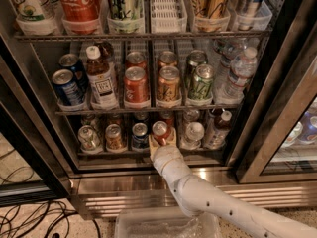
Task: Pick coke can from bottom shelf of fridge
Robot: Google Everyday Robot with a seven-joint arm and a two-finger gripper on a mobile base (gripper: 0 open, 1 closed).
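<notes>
The fridge (280, 78) stands open with its wire racks full of drinks. On the bottom shelf (116, 154) the coke can (160, 129), small and red with a silver top, stands in the middle lane at the front. My gripper (162, 141) reaches in from below on the white arm (198, 195). Its tan fingers (172, 139) sit close against both sides of the can's lower body. The can is upright and its base is hidden behind the gripper.
A blue can (139, 135) stands just left of the coke can, then an orange-gold can (114, 137). A white-capped bottle (193, 134) stands just right. The middle rack (148, 107) hangs close above. The open glass door (292, 138) is at the left. A clear bin (168, 224) is on the floor.
</notes>
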